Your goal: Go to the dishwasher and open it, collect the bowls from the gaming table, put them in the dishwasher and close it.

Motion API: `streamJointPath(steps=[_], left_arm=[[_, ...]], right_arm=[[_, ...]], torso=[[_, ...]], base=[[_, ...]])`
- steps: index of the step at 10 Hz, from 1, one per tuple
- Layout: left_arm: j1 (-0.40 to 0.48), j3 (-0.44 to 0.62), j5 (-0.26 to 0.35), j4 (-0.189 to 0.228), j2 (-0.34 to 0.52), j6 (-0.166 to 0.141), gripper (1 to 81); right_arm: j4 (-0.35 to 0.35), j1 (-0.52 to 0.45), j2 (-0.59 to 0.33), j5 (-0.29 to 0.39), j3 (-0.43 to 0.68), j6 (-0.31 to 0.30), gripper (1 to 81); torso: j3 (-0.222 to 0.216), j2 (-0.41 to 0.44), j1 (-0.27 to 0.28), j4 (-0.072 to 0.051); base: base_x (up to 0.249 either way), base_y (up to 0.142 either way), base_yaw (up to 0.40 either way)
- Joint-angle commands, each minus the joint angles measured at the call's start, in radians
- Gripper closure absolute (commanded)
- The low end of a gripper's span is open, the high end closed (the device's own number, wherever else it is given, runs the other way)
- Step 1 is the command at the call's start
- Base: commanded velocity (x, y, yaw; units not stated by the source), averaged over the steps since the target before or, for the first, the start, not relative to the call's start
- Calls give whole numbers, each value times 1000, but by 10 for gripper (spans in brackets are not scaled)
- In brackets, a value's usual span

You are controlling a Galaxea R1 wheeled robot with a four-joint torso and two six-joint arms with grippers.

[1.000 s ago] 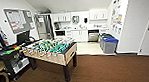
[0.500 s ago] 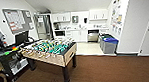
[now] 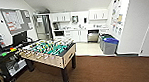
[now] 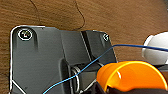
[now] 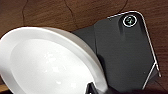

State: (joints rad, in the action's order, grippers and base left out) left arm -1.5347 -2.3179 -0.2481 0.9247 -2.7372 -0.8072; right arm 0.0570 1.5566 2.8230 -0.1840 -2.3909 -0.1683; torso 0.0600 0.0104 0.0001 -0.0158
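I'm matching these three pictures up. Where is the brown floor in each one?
Head view: the brown floor spreads across the foreground, under the table-football table.
Left wrist view: it lies behind the dark plate and the orange bowl.
Right wrist view: it lies behind the white bowl.
Shared landmark: the wrist views' dark plate with its round fitting.

A dark brown wood-look floor [image 3: 112, 71] covers the near part of the room, and farther back it gives way to pale flooring [image 3: 87, 49] in the kitchen corner. The table-football table [image 3: 50, 54] stands on the brown floor on dark legs, its green field crossed by rods. Just beside it, a black cart [image 3: 6, 62] stands on the same floor. On the pale flooring two grey bins [image 3: 108, 43], the front one with a blue lid, sit against the wall.
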Motion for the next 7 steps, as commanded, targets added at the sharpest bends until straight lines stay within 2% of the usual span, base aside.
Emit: streamJointPath(steps=[1, 3, 7], left_arm=[[37, 14, 16, 17, 16, 8, 811], [37, 14, 16, 17, 16, 8, 811], [37, 15, 15, 17, 16, 8, 811]], right_arm=[[23, -38, -8, 45, 21, 3, 811], [23, -39, -9, 44, 20, 3, 811], [23, -39, -8, 46, 20, 3, 811]], torso=[[0, 0, 0, 0], [0, 0, 0, 0], [0, 0, 0, 0]], base=[[84, -73, 0], [86, -69, 0], [97, 0, 0]])
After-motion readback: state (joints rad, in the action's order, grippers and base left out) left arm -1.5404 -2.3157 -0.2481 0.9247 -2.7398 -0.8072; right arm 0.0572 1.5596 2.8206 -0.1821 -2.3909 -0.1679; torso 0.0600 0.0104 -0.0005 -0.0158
